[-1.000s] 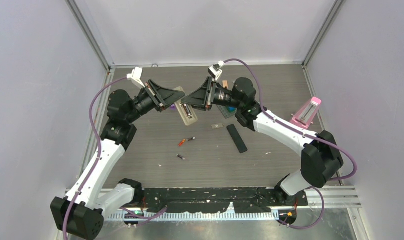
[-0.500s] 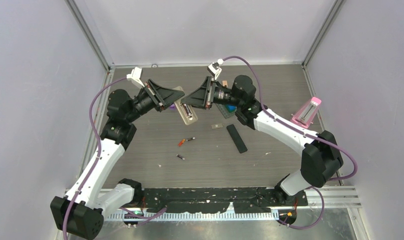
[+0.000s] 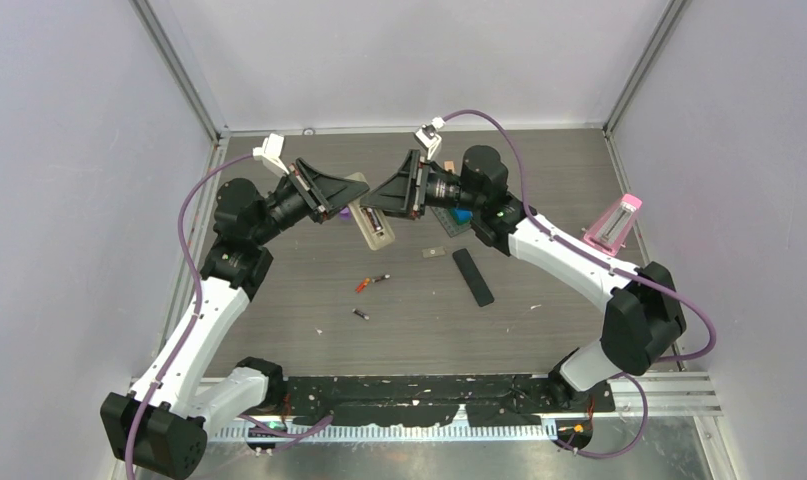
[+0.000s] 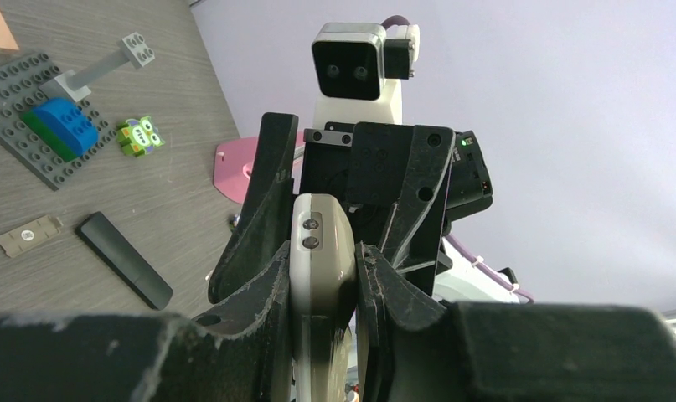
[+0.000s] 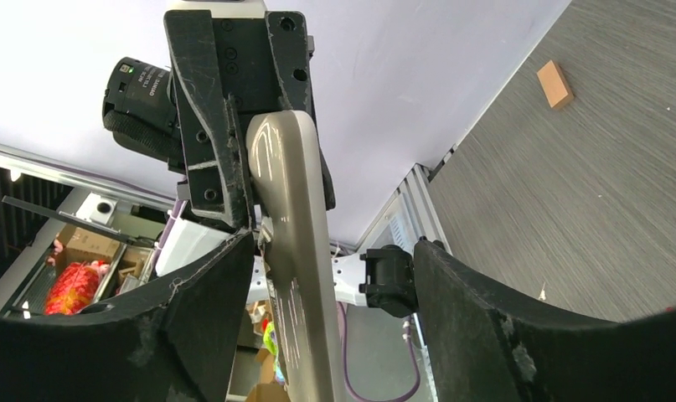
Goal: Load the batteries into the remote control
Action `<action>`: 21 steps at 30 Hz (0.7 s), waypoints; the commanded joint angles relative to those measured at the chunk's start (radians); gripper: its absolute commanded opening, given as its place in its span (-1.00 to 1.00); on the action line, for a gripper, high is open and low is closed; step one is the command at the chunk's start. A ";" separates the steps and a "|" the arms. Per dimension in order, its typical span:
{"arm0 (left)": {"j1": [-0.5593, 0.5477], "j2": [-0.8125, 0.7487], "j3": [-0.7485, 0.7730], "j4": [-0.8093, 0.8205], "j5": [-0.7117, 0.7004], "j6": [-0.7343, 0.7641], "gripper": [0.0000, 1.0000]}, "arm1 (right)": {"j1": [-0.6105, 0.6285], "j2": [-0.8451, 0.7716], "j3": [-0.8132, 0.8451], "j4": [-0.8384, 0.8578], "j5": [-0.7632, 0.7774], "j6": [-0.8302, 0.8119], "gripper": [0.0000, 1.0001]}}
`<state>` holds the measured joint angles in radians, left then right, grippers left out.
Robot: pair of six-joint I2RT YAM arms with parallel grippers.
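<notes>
The beige remote control [image 3: 376,232] hangs above the table's far middle, and my left gripper [image 3: 355,197] is shut on its upper end. In the left wrist view the remote control [image 4: 322,243] is pinched edge-on between both fingers. My right gripper [image 3: 377,207] faces it from the right, open, its jaws astride the remote control [image 5: 294,251]; the left finger [image 5: 200,327] lies close beside it, the right finger [image 5: 485,327] stands well apart. On the table below lie the batteries: an orange-red one [image 3: 363,286], a dark one [image 3: 381,278] and another dark one [image 3: 361,315].
A black cover strip [image 3: 472,277] and a small grey plate [image 3: 434,252] lie right of the batteries. A grey brick baseplate [image 4: 33,134] with a blue brick sits under the right arm. A pink holder [image 3: 614,225] stands at the right. A wooden block [image 5: 554,84] lies far back.
My right gripper's jaws have spread apart around the remote control. The left gripper and the remote have stayed in place.
</notes>
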<state>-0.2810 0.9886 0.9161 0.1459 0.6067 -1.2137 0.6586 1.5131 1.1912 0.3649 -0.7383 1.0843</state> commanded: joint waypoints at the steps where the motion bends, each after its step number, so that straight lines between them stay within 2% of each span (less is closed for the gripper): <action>1: 0.003 -0.009 0.027 0.062 0.021 0.025 -1.00 | -0.007 -0.071 0.012 0.045 -0.017 -0.042 0.50; 4: 0.003 -0.008 0.027 0.060 0.022 0.027 -1.00 | -0.009 -0.085 0.007 0.035 -0.028 -0.092 0.49; 9: 0.003 -0.004 0.035 0.068 0.021 0.018 -1.00 | -0.008 -0.096 0.023 -0.079 -0.023 -0.196 0.29; 17: 0.003 -0.002 0.034 0.071 0.027 0.017 -1.00 | -0.006 -0.102 0.021 -0.137 -0.010 -0.266 0.25; 21: 0.003 -0.002 0.032 0.072 0.028 0.017 -1.00 | -0.002 -0.094 0.038 -0.204 0.018 -0.301 0.16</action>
<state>-0.2810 0.9894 0.9161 0.1463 0.6075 -1.1950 0.6525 1.4479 1.1915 0.2180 -0.7441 0.8555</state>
